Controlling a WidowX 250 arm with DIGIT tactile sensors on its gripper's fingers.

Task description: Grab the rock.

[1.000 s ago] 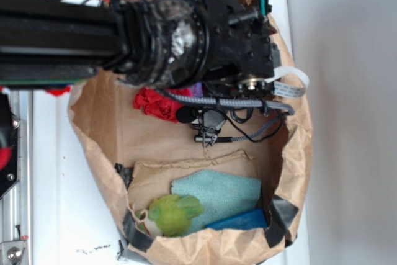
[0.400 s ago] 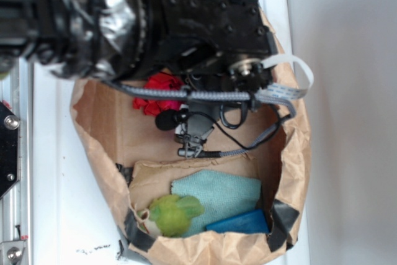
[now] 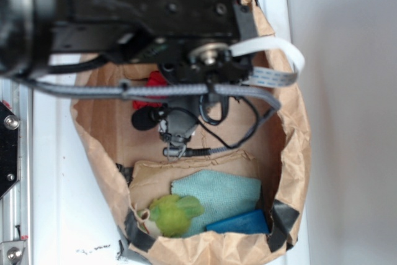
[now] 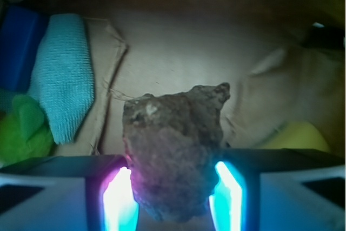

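Observation:
In the wrist view the rock [image 4: 175, 139], a lumpy grey-brown stone with a rough mottled surface, fills the middle of the frame. My gripper [image 4: 173, 174] is shut on it, with a glowing pad [image 4: 120, 198] pressed to its left side and the other pad [image 4: 227, 196] against its right. The stone's upper half sticks out beyond the fingertips, over the brown bag floor. In the exterior view my gripper [image 3: 177, 136] hangs inside the bag below the large black arm [image 3: 142, 17], and the rock is hidden there.
The brown paper bag [image 3: 293, 147] walls in everything. A wrinkly red wad [image 3: 153, 81] lies under the arm. A green plush ball [image 3: 175, 213], a light blue cloth [image 3: 220, 193] and a blue block [image 3: 239, 221] fill the near end. A yellow sponge [image 4: 303, 136] lies right of the rock.
The arm has swung left and toward the camera, now covering most of the red wad. The gripper has shifted left inside the bag. The other items have not moved.

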